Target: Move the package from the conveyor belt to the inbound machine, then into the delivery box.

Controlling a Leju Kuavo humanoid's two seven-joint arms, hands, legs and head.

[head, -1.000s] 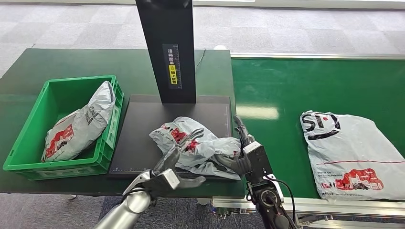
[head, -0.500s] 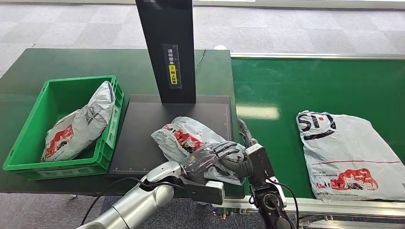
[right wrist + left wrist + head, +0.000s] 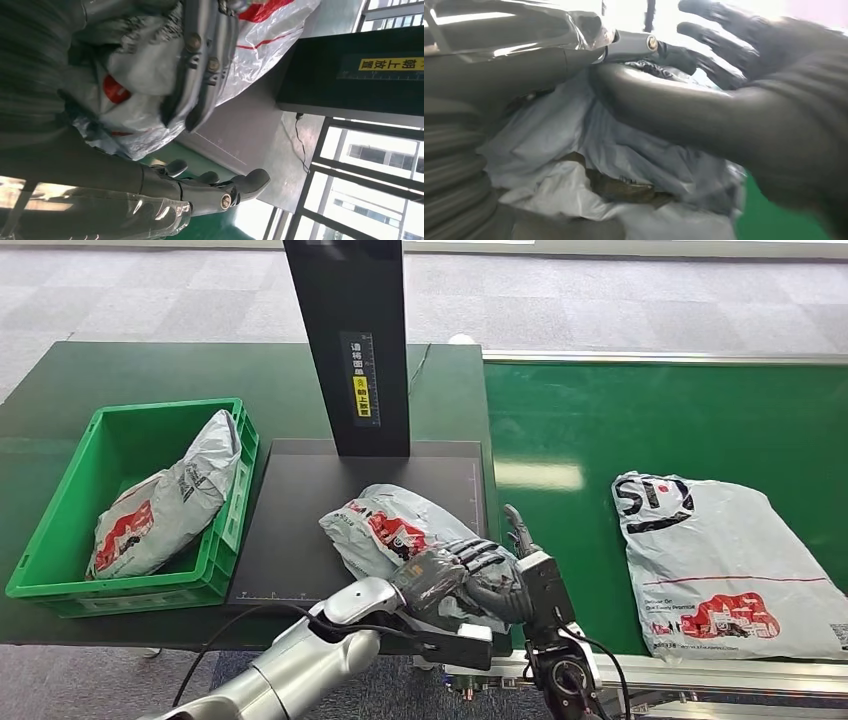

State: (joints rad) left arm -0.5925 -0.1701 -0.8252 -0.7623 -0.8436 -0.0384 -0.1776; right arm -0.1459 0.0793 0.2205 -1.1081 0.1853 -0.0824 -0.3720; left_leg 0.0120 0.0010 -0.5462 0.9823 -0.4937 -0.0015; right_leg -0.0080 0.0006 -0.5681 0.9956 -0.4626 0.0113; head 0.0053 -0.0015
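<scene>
A crumpled grey package (image 3: 385, 530) with red print lies on the black plate (image 3: 300, 490) of the inbound machine, at its near right corner. My left hand (image 3: 450, 575) reaches across and grips the package's near right end, fingers curled over it. The right wrist view shows those dark grey fingers (image 3: 200, 65) pressed into the package (image 3: 145, 65). My right hand (image 3: 525, 575) stands just right of the package at the belt's edge, with its fingers (image 3: 215, 186) stretched out and holding nothing. In the left wrist view it appears as a dark spread hand (image 3: 784, 100) beyond the package (image 3: 574, 150).
The machine's black column (image 3: 350, 340) rises behind the plate. A green delivery box (image 3: 60, 575) to the left holds another grey package (image 3: 160, 505). On the green conveyor belt (image 3: 650, 410) to the right lies a large flat grey package (image 3: 720, 560).
My left hand swung from the plate's front edge across onto the package's near right end and closed on it. The package on the belt slid a little to the left.
</scene>
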